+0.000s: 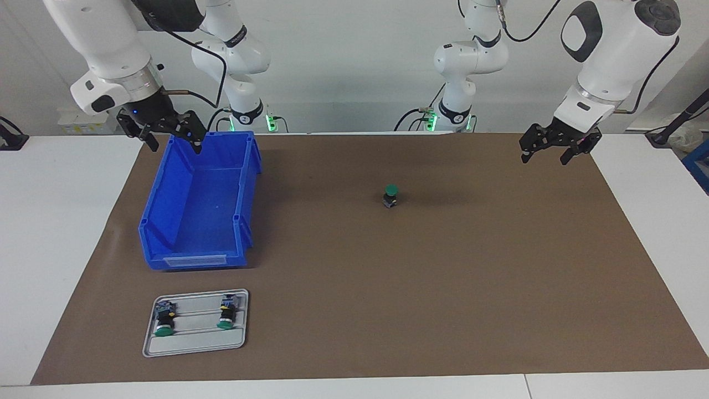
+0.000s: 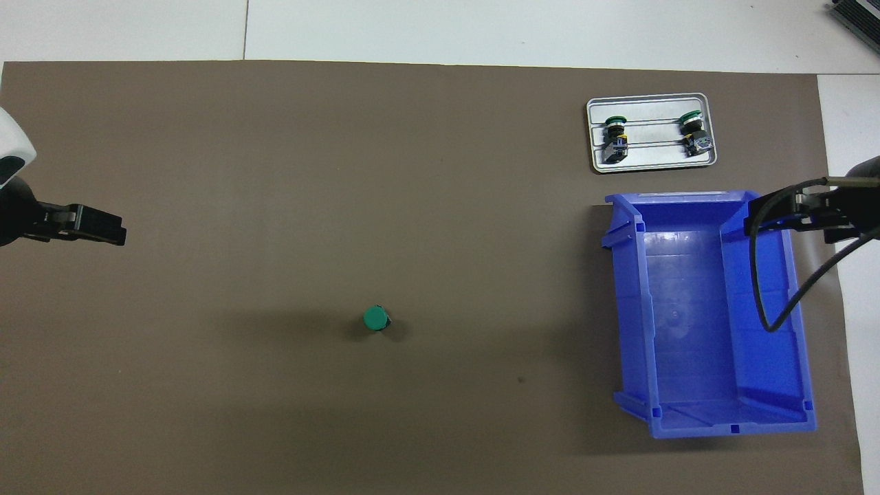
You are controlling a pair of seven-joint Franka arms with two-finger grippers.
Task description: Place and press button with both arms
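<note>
button (image 1: 391,195) upright mid-table, toward left arm's end from blue bin (image 1: 199,205), placed, unpressed | left gripper (image 1: 558,145) spread, empty, aloft | right gripper (image 1: 166,133) spread, empty, over bin rim | pressing remains

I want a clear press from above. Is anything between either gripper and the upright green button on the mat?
Nothing visible. The button stands alone on bare brown mat, cap up. The left gripper hangs open over the mat's edge; the right gripper hangs open over the blue bin, which sits aside.
</note>
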